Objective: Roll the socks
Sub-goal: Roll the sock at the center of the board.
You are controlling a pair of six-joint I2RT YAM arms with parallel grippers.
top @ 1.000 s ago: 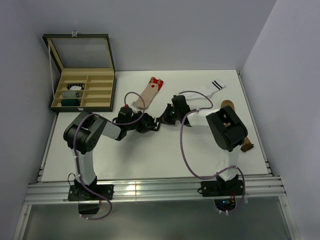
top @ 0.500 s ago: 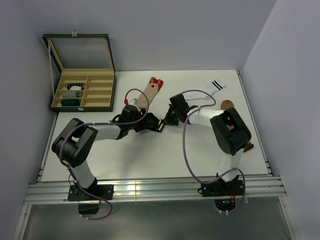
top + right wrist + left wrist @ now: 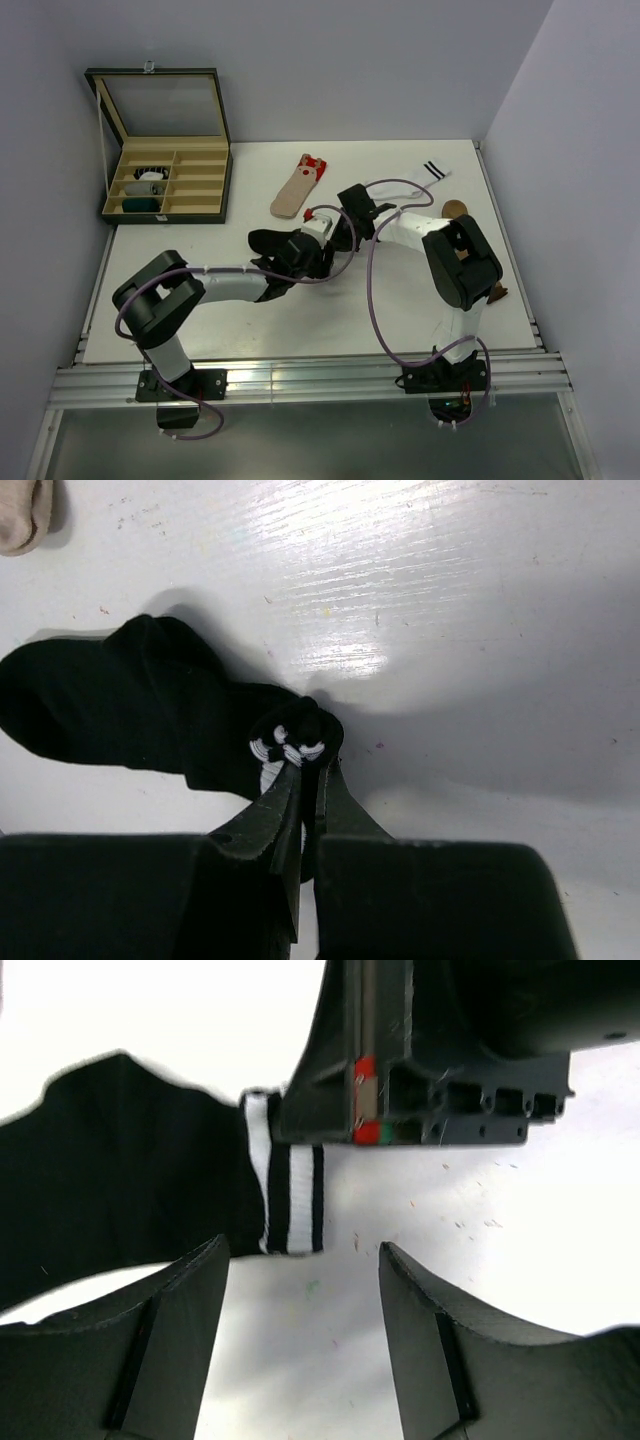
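Observation:
The black sock (image 3: 120, 1165) lies flat on the white table, its white-striped cuff (image 3: 290, 1200) bunched at one end. My right gripper (image 3: 308, 765) is shut on that cuff, and its dark body (image 3: 430, 1060) fills the top of the left wrist view. My left gripper (image 3: 303, 1290) stands open just short of the cuff, over bare table with nothing between its fingers (image 3: 170, 1340). From above, both grippers meet mid-table, left gripper (image 3: 325, 250) and right gripper (image 3: 340, 232), with the black sock (image 3: 266, 240) to their left.
A beige sock with a red cuff (image 3: 298, 187) lies behind the grippers. A white sock with black stripes (image 3: 425, 175) and a brown sock (image 3: 455, 210) lie at the back right. An open compartment box (image 3: 165, 150) holding rolled socks stands at the far left.
My left gripper has opened and let go of the black sock, and its arm has swung right, nearer the front. The right gripper keeps its hold on the cuff.

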